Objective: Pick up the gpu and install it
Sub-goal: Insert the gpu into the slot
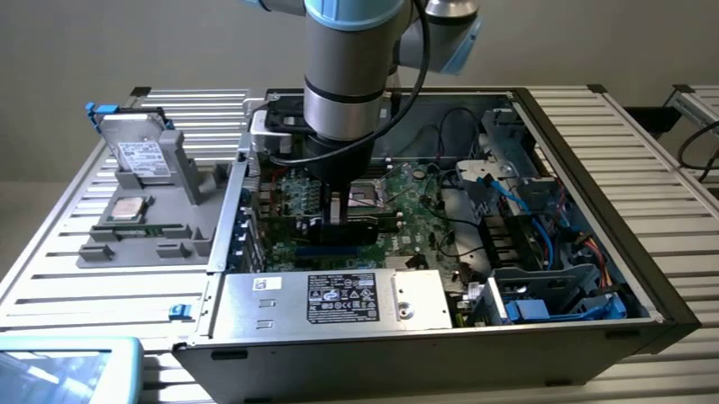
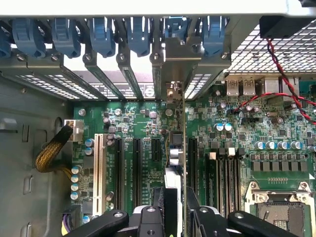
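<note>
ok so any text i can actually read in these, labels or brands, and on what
Nothing can be read for certain.
power supply label: printed lines and logos, too small to read.
drive label: blurred, unreadable.
motherboard markings: white print, too small to read.

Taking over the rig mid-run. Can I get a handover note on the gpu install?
End effector: shut on the gpu, down inside the open PC case.
gpu: stands edge-on over the motherboard, in line with an expansion slot, its silver bracket at the rear slot openings.
Done: gpu picked up and brought to the slot.
Left: full seating cannot be confirmed; gpu not yet released.
</note>
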`<action>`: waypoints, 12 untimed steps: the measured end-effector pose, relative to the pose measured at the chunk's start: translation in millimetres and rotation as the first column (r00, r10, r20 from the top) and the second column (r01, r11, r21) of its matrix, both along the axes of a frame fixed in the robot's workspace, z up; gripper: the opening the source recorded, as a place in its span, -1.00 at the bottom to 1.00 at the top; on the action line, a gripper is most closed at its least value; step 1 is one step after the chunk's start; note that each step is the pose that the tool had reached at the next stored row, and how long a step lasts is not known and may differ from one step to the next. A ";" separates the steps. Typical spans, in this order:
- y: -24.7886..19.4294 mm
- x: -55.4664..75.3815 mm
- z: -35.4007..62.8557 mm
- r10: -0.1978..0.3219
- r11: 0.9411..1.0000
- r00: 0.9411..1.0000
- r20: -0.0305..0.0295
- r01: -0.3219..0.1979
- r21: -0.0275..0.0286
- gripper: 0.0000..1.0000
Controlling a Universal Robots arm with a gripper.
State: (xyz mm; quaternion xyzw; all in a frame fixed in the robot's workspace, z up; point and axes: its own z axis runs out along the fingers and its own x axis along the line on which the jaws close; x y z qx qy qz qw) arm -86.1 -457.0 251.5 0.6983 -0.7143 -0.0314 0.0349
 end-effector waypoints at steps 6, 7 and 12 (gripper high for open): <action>0.0 0.1 -0.1 0.000 1.000 1.000 0.000 0.000 -0.002 -0.44; 0.2 0.1 -0.5 0.000 1.000 1.000 0.002 0.000 -0.003 -0.44; 0.8 -0.2 -2.0 0.000 1.000 1.000 0.003 0.000 -0.007 -0.44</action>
